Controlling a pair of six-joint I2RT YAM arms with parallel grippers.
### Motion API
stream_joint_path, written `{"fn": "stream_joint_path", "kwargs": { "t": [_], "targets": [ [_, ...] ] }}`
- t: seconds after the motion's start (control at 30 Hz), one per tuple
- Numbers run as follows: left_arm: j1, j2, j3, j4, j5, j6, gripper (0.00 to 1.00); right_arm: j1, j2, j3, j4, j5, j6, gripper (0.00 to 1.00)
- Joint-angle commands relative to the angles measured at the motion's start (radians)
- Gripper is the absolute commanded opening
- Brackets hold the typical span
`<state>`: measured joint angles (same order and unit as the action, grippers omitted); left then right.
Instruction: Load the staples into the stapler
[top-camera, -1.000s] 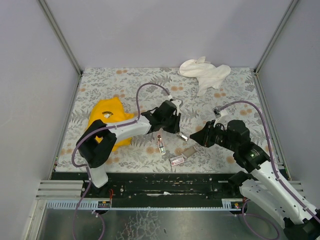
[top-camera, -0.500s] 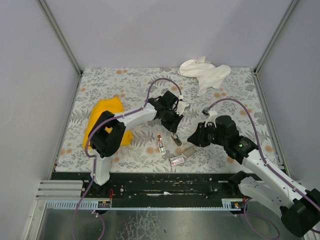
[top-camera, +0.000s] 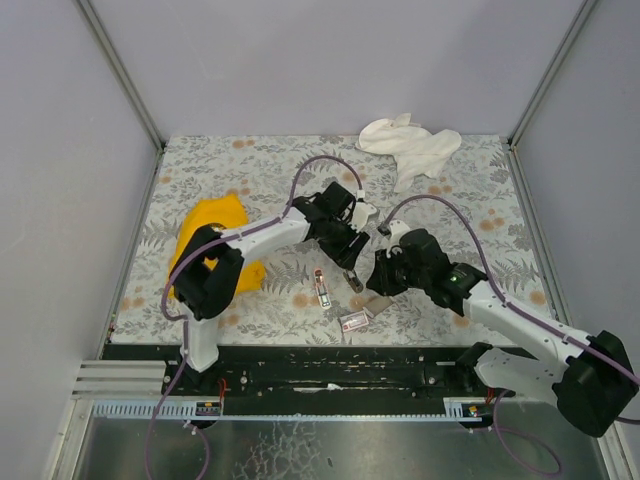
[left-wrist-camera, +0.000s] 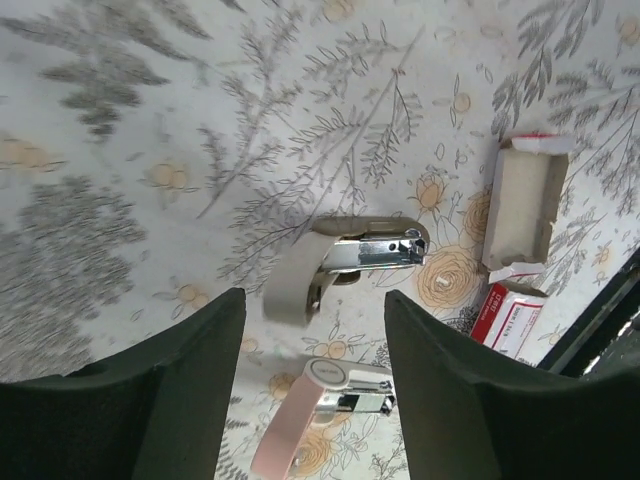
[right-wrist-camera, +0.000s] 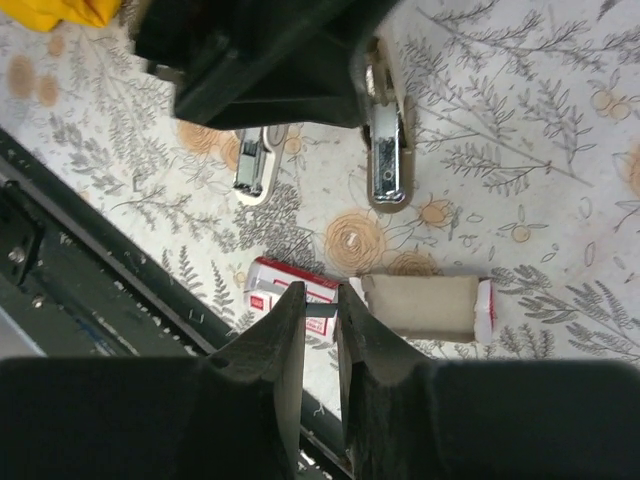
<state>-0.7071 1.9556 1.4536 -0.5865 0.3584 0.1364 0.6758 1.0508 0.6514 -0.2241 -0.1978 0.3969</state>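
Note:
The pink stapler (top-camera: 321, 288) lies on the floral table, its silvery channel showing (left-wrist-camera: 322, 403). It also shows in the right wrist view (right-wrist-camera: 249, 160). My left gripper (top-camera: 347, 252) is open and empty above a second, grey-beige stapler, its fingers (left-wrist-camera: 160, 400) wide on either side. My right gripper (top-camera: 376, 281) is shut on a thin silvery staple strip (right-wrist-camera: 321, 309), held above the dark-red staple box (right-wrist-camera: 283, 287). The grey-brown tray (right-wrist-camera: 420, 305) lies slid out beside the box. Box (top-camera: 353, 321) and tray (top-camera: 378, 305) sit near the table's front edge.
The grey-beige stapler with a metal channel (left-wrist-camera: 345, 255) lies just beyond the pink stapler, right under my left gripper. A yellow cloth (top-camera: 215, 235) lies at the left, a white cloth (top-camera: 410, 145) at the back right. The black front rail (top-camera: 330, 360) runs close by.
My right gripper has moved left, closer to my left gripper and the grey-beige stapler. My left arm has turned its wrist and is still moving, its gripper opening.

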Motion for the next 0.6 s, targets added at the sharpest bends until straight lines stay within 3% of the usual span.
{"fn": "stream_joint_path", "kwargs": {
  "t": [0.0,0.17,0.4,0.57],
  "targets": [
    [0.005,-0.136,0.001,0.080,-0.124,-0.082,0.58,0.043,0.045,0.088,0.009,0.128,-0.038,0.22],
    [0.045,-0.258,-0.009,0.094,-0.269,-0.190,0.62,0.117,0.148,0.170,-0.040,0.250,-0.035,0.22],
    [0.170,-0.517,-0.162,0.243,-0.184,-0.343,0.73,0.158,0.284,0.258,-0.085,0.348,-0.030,0.22],
    [0.218,-0.677,-0.318,0.349,-0.260,-0.361,0.85,0.167,0.365,0.283,-0.059,0.340,-0.050,0.22]
  ]
}}
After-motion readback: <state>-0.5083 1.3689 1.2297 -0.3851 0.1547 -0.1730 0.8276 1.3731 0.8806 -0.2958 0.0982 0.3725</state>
